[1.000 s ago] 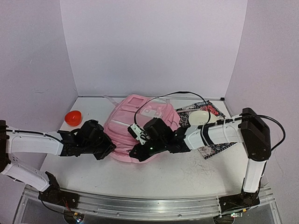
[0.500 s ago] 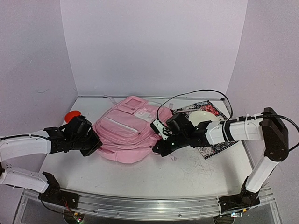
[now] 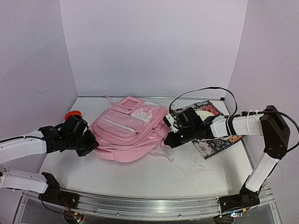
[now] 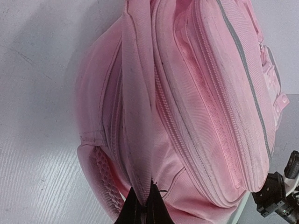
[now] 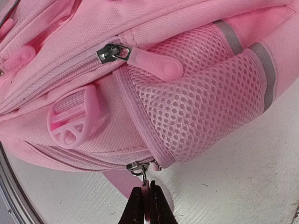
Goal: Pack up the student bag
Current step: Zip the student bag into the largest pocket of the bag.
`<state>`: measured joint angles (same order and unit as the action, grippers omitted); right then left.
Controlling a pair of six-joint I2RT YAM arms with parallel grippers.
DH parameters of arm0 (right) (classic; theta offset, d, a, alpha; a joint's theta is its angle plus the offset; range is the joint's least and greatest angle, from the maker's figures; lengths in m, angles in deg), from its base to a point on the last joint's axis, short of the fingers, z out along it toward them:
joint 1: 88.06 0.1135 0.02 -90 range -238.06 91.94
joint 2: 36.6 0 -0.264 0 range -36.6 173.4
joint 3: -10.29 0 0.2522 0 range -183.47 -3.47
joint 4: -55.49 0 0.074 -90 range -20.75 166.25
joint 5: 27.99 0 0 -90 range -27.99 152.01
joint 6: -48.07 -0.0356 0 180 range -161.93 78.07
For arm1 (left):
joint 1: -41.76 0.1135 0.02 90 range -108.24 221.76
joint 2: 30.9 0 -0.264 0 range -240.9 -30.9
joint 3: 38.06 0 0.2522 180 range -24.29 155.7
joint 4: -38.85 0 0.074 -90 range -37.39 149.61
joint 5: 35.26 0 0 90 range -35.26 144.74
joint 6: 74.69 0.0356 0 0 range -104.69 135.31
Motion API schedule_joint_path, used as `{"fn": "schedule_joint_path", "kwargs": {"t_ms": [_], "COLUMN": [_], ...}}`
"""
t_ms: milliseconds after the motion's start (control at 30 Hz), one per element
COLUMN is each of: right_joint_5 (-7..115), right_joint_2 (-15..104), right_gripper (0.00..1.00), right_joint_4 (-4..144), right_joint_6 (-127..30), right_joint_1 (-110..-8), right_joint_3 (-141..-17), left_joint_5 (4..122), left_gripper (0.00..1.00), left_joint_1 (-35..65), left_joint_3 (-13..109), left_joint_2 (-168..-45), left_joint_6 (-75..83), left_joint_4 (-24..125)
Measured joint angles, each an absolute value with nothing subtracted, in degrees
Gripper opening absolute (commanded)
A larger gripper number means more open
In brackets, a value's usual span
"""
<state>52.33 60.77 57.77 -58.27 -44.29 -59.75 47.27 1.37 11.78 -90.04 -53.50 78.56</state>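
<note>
The pink student bag [image 3: 128,130] lies flat in the middle of the table, front pockets up. My left gripper [image 3: 91,147] is at its left end, shut on a pink fabric strap [image 4: 135,116] that runs up from the jaws in the left wrist view. My right gripper [image 3: 167,138] is at the bag's right side, shut on a pink zip pull [image 5: 146,186] hanging from a metal slider [image 5: 138,166] under the mesh side pocket [image 5: 201,112]. A second zip pull [image 5: 154,65] and a pink buckle [image 5: 72,119] show above it.
A red bowl [image 3: 72,114] sits at the far left behind my left arm. A patterned cloth [image 3: 217,142] with a white round object [image 3: 202,113] on it lies right of the bag, under my right arm. Loose thin straps [image 3: 167,156] trail from the bag.
Both arms have drawn apart, left gripper leftward and right gripper rightward, each still gripping. The bag has stretched and shifted left, and the patterned cloth shows more.
</note>
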Motion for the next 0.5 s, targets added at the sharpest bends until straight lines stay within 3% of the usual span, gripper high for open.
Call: {"fn": "schedule_joint_path", "kwargs": {"t_ms": [167,367,500], "right_joint_5": [51.65,50.62,50.98], "right_joint_2": [62.19,64.05,64.13], "right_gripper": [0.00,0.02,0.22], "right_joint_4": [58.90,59.81,60.19], "right_joint_6": [-59.89,-60.19,-60.36], "right_joint_1": [-45.41,-46.88,-47.69], "right_joint_3": [-61.52,-63.75,-64.20], "left_joint_5": [50.05,54.09,56.30], "left_gripper": [0.00,0.12,0.24], "left_joint_1": [1.42,2.03,2.19], "left_joint_3": [11.78,11.04,10.80], "left_joint_2": [-89.80,-91.76,-93.98], "left_joint_6": [-53.25,-51.63,-50.11], "left_joint_4": [78.50,75.85,73.97]}}
